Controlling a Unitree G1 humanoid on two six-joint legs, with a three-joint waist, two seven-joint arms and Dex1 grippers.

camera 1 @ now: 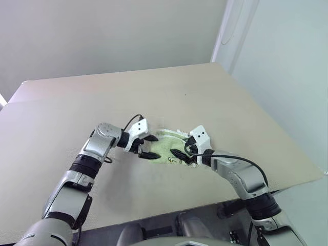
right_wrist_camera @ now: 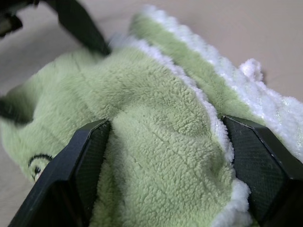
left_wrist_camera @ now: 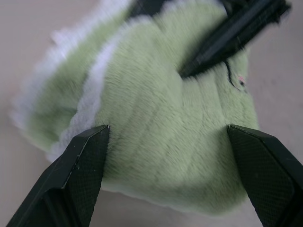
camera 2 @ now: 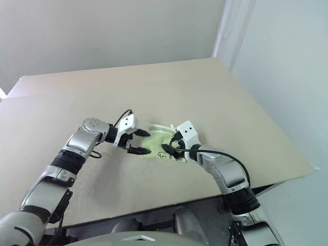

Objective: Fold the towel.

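Left eye view: the towel (camera 1: 169,146) lies bunched in a small folded heap on the table (camera 1: 169,92), near the table's front edge and well apart from its far edge. The left gripper (camera 1: 148,146) sits at the towel's left end, its two black fingers spread wide, one above the other, with the tips at the cloth's edge. The right gripper (camera 1: 183,154) sits at the towel's right end, fingers likewise spread, tips over the cloth. Neither has the cloth pinched. A black cable (camera 1: 241,161) runs along the right forearm.

Right eye view: the same layout, with the towel between the two grippers and a small dark printed figure (camera 2: 165,155) on the towel's front face.

Left wrist view: the towel's green pile fills the space between this gripper's own fingers (left_wrist_camera: 75,179), which stand wide apart with the cloth's edge between them, not clamped. White edging (left_wrist_camera: 92,87) runs in a band across the folded layers. One finger of the right gripper presses into the towel's far side.

Right wrist view: this gripper's fingers (right_wrist_camera: 80,175) also stand wide apart, straddling a raised fold of towel without squeezing it. White edging and a small white loop tag (right_wrist_camera: 251,68) show along the towel's far border, and the printed figure lies near one finger. The left gripper's fingers touch the towel's far end.
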